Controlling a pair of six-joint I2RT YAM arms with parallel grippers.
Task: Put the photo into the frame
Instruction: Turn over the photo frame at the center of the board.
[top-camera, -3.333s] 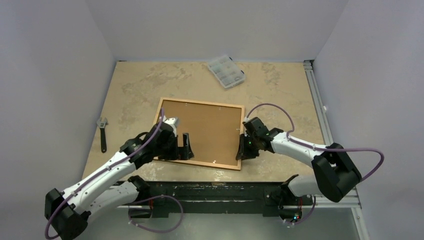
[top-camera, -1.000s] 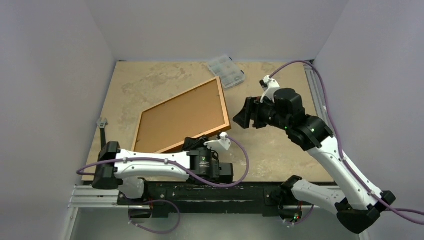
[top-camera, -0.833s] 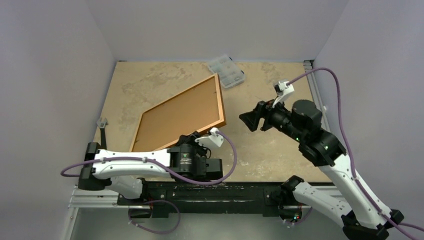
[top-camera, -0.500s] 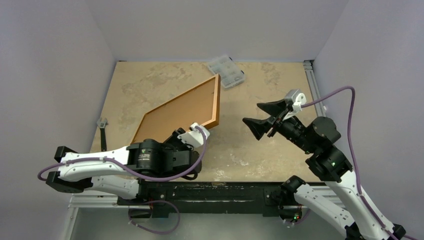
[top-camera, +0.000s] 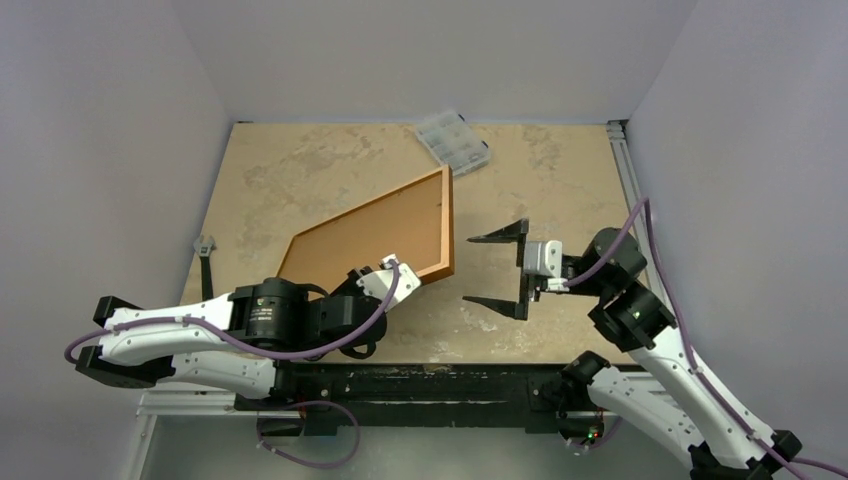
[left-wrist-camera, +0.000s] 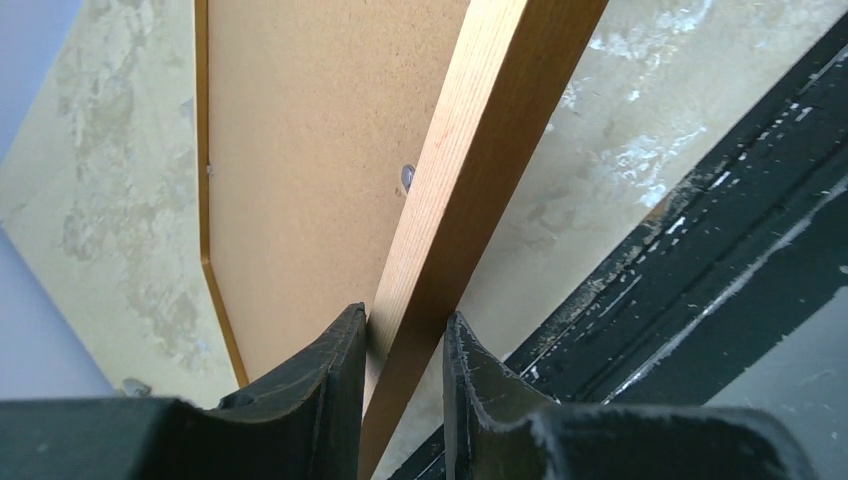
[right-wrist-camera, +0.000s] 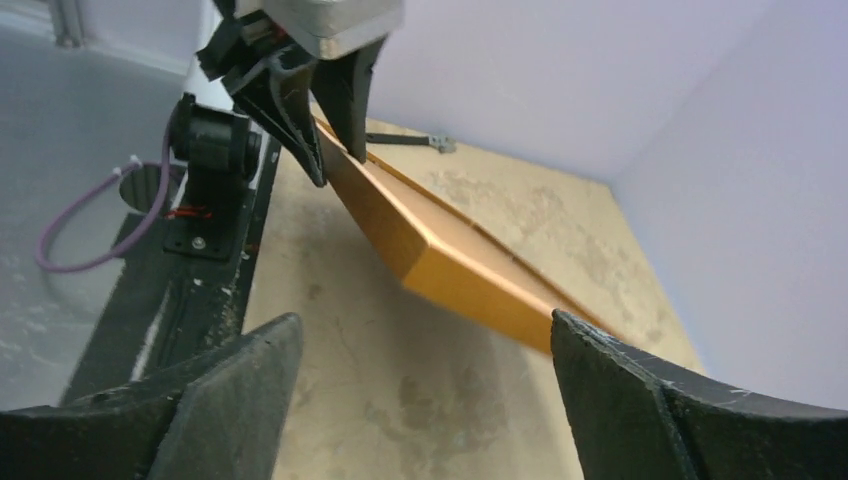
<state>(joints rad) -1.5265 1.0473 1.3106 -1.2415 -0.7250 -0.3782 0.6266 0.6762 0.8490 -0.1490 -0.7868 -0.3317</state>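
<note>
The orange-brown wooden frame (top-camera: 445, 222) stands tilted, its right side raised off the table, back toward the camera. A plain brown backing board (top-camera: 375, 230) fills that back. My left gripper (top-camera: 383, 280) is shut on the frame's near rail (left-wrist-camera: 490, 130), one finger on each face of it (left-wrist-camera: 403, 318). My right gripper (top-camera: 467, 270) hangs just right of the frame, open wide and empty. Between its spread fingers (right-wrist-camera: 422, 325) the frame's raised corner (right-wrist-camera: 470, 270) shows a short way off. The photo is out of view.
A small clear compartment box (top-camera: 453, 142) lies at the back of the table. A wrench (top-camera: 205, 262) rests at the left edge. The black mounting rail (top-camera: 430, 380) runs along the near edge, with walls close on three sides.
The frame lay flat with a gripper at each side; now the left gripper holds it tilted up. The right arm swung away, came back high beside the frame, and its jaws widened.
</note>
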